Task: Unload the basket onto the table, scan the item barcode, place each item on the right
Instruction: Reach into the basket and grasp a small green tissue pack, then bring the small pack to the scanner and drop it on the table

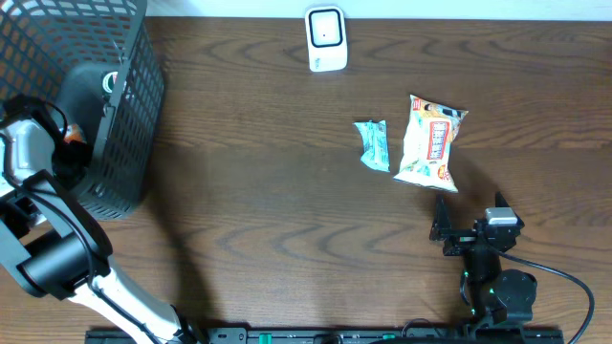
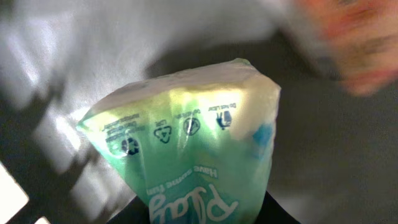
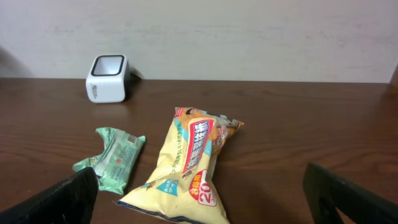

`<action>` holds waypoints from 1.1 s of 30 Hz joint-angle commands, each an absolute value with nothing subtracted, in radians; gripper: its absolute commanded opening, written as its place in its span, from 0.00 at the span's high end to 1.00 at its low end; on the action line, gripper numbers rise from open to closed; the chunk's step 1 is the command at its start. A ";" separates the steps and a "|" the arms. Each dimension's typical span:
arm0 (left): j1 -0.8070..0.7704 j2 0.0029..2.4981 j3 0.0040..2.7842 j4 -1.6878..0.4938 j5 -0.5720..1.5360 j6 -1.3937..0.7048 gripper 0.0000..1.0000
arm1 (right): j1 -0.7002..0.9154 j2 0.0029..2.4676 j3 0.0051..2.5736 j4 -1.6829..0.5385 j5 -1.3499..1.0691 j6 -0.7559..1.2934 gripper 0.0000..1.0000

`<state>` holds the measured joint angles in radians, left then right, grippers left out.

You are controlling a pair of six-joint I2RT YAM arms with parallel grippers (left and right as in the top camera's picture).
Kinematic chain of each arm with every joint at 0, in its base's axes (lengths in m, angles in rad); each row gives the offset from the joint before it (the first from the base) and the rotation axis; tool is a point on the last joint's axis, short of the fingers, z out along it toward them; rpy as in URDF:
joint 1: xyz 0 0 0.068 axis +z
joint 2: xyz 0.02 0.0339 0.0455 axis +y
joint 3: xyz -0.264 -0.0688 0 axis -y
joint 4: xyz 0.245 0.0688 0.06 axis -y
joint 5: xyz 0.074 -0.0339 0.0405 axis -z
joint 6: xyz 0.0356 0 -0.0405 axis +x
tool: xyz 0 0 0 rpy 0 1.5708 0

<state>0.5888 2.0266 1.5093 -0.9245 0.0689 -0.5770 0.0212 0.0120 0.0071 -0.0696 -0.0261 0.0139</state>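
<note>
At the left end of the table (image 1: 268,220), the left arm (image 1: 43,248) bends up over the rim of the black basket (image 1: 124,115), its wrist down inside. A green-and-white packet (image 2: 193,143) fills the space at the left gripper (image 2: 205,214) (pinched or merely flanked, I cannot tell). The white scanner (image 1: 326,38) stands at the far edge. Further right, a small green packet (image 1: 373,145) and a yellow snack bag (image 1: 430,141) lie side by side. The right arm (image 1: 497,277) crouches low at the near edge, with the right gripper (image 3: 199,208) spread wide and aimed at them.
</note>
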 commanded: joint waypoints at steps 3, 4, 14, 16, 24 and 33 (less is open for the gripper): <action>0.590 1.842 1.608 -0.923 0.067 -0.579 0.69 | 0.030 0.006 0.005 -0.072 -0.021 0.006 0.01; 0.590 1.804 1.619 -0.915 0.068 -0.579 0.69 | 0.030 0.006 0.005 -0.072 -0.021 0.006 0.01; 0.583 1.377 1.635 -0.728 0.305 -0.590 0.69 | 0.030 0.006 0.005 -0.072 -0.021 0.006 0.01; 0.562 1.312 1.635 -0.686 0.417 -0.612 0.69 | 0.030 0.006 0.005 -0.072 -0.021 0.006 0.01; 0.200 1.231 1.633 -0.661 0.554 -0.499 0.69 | 0.030 0.006 0.005 -0.072 -0.021 0.006 0.01; -0.345 1.446 1.612 -0.767 0.262 -0.280 0.69 | 0.030 0.006 0.006 -0.072 -0.021 0.006 0.01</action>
<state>-0.2306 1.3628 1.6257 -0.7528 0.4343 -0.3683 0.0212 0.0120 0.0071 -0.0696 -0.0261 0.0139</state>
